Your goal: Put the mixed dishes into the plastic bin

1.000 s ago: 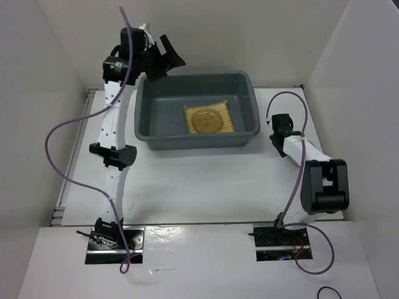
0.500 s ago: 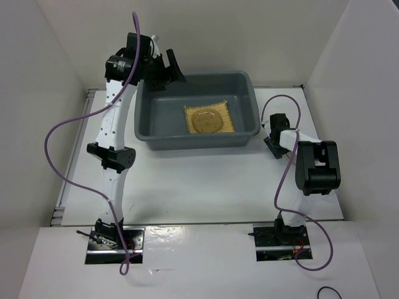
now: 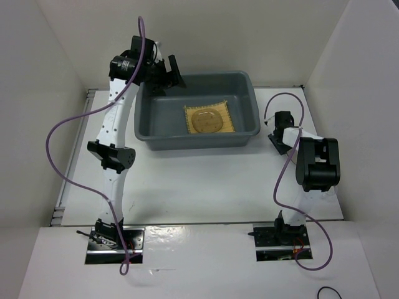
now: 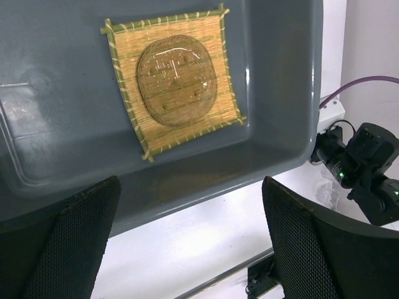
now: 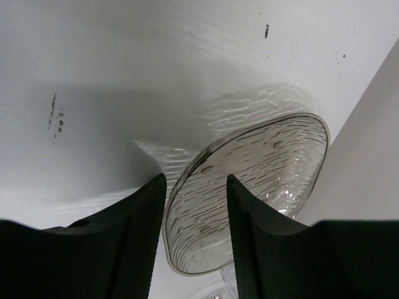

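Note:
The dark grey plastic bin stands at the back middle of the table. In it lies the yellow woven mat with a transparent dish on top; both show in the left wrist view, the mat under the dish. My left gripper is open and empty, high over the bin's far left corner. My right gripper is low on the table by the bin's right end. Its open jaws straddle the rim of another transparent ribbed dish, which stands tilted on edge.
White walls close in the table on the left, back and right. The right wall stands close behind the tilted dish. The bin's right wall runs beside the right arm. A purple cable loops over each arm.
My left gripper has come in towards the bin's far left corner. My right arm has folded and its gripper has settled lower beside the bin's right end.

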Tool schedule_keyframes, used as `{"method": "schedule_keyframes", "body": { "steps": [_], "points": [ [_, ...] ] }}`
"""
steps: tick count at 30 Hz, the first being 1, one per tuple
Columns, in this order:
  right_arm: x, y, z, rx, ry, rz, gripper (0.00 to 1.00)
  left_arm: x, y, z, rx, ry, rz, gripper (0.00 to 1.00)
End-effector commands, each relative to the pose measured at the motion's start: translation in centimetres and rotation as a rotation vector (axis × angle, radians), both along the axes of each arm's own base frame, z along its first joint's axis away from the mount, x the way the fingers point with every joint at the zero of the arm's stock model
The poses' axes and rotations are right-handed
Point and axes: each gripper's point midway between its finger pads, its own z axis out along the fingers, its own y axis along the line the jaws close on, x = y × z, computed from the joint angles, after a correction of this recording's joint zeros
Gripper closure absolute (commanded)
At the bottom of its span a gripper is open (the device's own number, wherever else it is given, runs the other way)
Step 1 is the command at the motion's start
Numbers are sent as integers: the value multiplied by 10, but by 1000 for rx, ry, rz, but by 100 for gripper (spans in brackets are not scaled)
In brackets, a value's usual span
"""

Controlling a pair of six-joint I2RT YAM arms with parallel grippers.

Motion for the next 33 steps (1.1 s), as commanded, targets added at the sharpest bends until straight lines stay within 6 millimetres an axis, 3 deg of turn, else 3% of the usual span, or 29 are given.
{"method": "schedule_keyframes", "body": {
  "steps": [1,15,22,29,33],
  "points": [
    [-17,5,-18,47,98,62,51,-9,4,23,-1,-54,4,0],
    [-55,7,-26,68,250,119,50,-19,14,29,29,-53,35,0],
    [-62,9,-21,69,269,147,45,-23,14,25,46,-37,39,0],
    [-79,4,-30,57,330,164,44,-27,16,27,52,-37,46,0],
    [-82,0,-37,50,348,160,53,-26,18,24,61,-30,52,0]
  ]
}}
